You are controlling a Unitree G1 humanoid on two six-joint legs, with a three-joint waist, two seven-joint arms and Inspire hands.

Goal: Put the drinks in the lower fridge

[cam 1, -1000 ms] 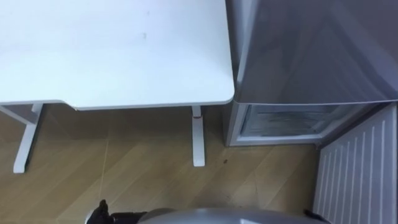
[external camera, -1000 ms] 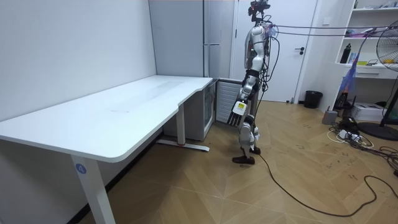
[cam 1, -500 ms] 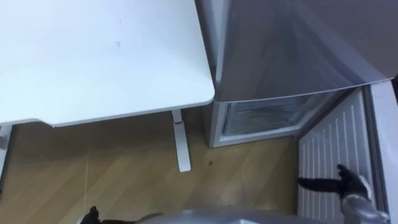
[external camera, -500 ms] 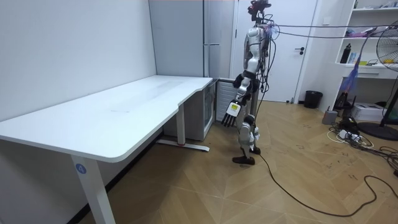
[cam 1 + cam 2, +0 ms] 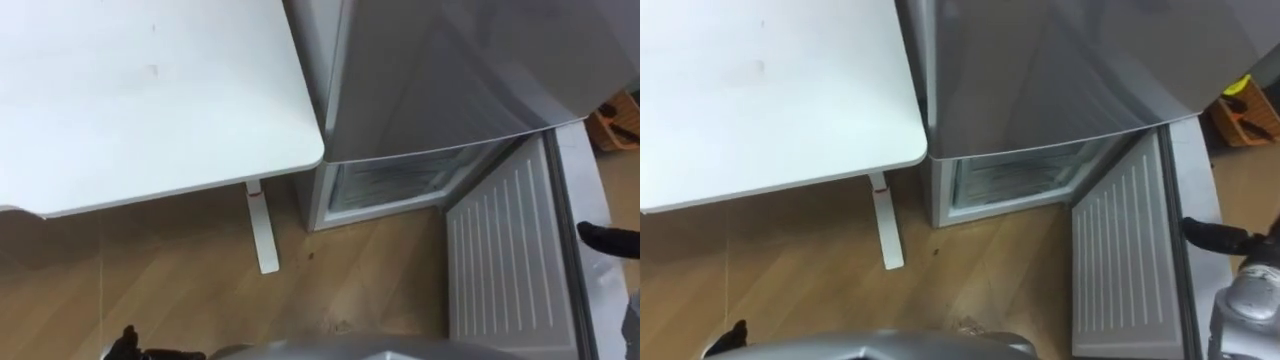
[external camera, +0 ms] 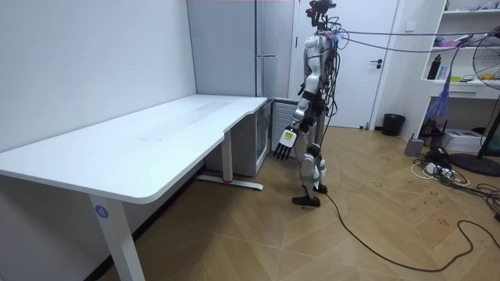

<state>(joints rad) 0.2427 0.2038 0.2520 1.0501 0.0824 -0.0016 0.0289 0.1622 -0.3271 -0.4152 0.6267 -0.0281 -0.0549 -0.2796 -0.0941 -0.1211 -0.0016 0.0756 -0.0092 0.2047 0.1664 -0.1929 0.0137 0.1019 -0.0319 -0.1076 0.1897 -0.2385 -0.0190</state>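
The tall grey fridge (image 5: 440, 70) stands to the right of a white table. Its lower compartment (image 5: 395, 180) is open and shows a clear, frosted drawer front inside. The lower door (image 5: 500, 260) is swung out to the right, ribbed inner side up. My right hand (image 5: 612, 238) reaches forward with straight dark fingers at the door's outer edge; whether it touches is unclear. In the room view my left hand (image 6: 283, 145) hangs near the fridge. My left hand (image 5: 128, 345) shows low at the bottom left. I see no drinks.
The white table (image 5: 150, 100) fills the left, and its leg (image 5: 258, 228) stands on the wood floor close to the fridge. An orange object (image 5: 618, 112) lies beyond the fridge at the right. In the room view I stand between the table's end and a white room door (image 6: 355, 62).
The whole picture has shifted left as the camera turned right. My right hand has come into view and moved forward to the lower door's outer edge.
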